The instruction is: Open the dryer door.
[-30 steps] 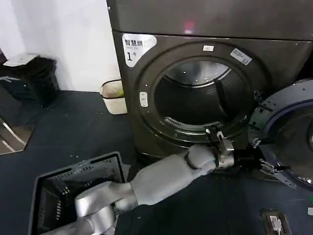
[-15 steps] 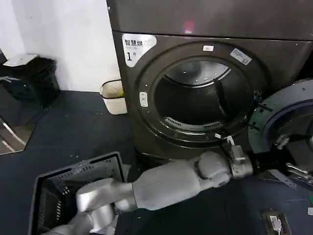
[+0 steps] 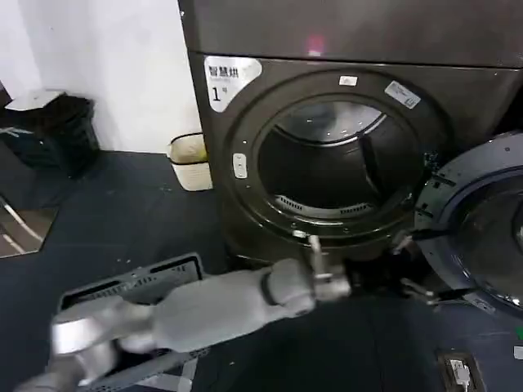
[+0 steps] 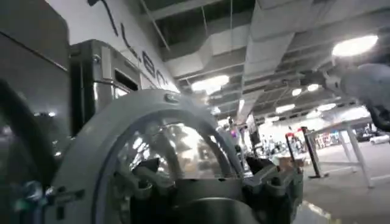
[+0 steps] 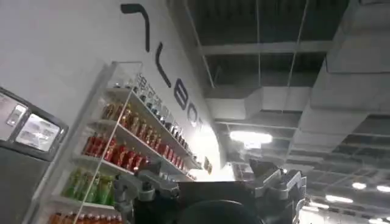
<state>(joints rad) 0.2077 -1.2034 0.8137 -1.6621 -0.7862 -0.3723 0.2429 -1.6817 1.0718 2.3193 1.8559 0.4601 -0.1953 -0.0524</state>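
**Dryer door already swung wide, not much left to grab**

Dryer door [image 3: 478,229] hangs open at about 3 o'clock of the dryer [image 3: 343,155], drum mouth fully exposed. Looks heavy and rigid on its hinge; the chrome ring is probably slick and the domed glass is no place to squeeze. I'd take the grey inner rim. Left gripper [image 3: 409,286] sits just below it, holding nothing; fingers too blurred to call.

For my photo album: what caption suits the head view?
Large dark grey-brown dryer with its round chrome-ringed glass door swung open, the robot's left gripper low beside it.
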